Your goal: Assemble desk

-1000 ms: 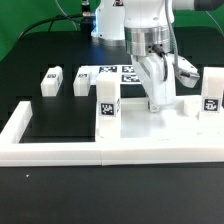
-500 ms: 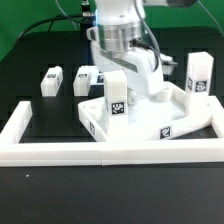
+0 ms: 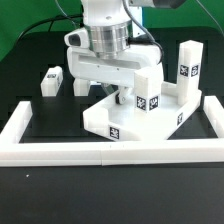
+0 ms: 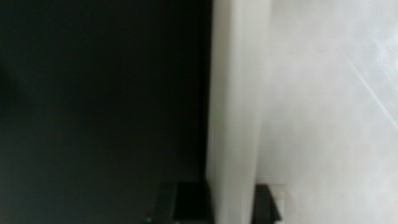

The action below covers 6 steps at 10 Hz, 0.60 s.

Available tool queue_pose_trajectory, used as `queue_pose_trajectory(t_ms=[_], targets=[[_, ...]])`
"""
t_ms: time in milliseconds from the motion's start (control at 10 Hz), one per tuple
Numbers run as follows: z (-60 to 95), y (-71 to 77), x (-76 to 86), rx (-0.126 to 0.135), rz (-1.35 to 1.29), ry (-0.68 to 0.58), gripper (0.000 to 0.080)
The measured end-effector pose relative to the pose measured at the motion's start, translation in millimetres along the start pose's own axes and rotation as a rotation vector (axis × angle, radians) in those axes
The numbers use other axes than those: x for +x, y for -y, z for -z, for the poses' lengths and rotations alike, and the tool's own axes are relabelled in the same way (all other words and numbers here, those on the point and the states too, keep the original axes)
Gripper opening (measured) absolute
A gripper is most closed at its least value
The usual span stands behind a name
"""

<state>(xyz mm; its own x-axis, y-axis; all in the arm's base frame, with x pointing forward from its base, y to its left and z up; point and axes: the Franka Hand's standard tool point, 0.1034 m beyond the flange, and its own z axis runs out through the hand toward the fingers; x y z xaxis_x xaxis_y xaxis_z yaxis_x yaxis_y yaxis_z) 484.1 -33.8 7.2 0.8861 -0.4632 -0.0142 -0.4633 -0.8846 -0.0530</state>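
Note:
The white desk top point(image 3: 135, 122) lies turned at an angle inside the border wall, one corner toward the front. Two white tagged legs stand upright on it, one near the middle point(image 3: 148, 98) and one at the exterior view's far right point(image 3: 188, 65). My gripper point(image 3: 119, 96) reaches down onto the top's rim just left of the nearer leg. In the wrist view the gripper point(image 4: 226, 205) is shut on the desk top's white rim point(image 4: 231, 100), with a dark finger on each side. Two loose legs lie at the back left, one in full view point(image 3: 50, 78) and one partly behind the arm point(image 3: 84, 82).
The low white U-shaped border wall point(image 3: 60, 150) runs along the front and both sides, close to the desk top's front corner and right edge. Black mat point(image 3: 55, 115) shows at the left. Cables hang behind the arm.
The desk top has swung round with its two standing legs, which moved closer together in the exterior view. The arm has shifted left and turned with it, still holding the rim.

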Motion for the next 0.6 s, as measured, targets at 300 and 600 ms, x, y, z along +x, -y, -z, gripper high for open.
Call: queue_pose_trajectory(t_ms=[300, 600], targets=[[6.3, 17.0, 25.9, -0.021, 0.345, -0.014, 0.0059], [14.7, 42.4, 54.9, -0.028, 0.633, -0.062, 0.0059]])
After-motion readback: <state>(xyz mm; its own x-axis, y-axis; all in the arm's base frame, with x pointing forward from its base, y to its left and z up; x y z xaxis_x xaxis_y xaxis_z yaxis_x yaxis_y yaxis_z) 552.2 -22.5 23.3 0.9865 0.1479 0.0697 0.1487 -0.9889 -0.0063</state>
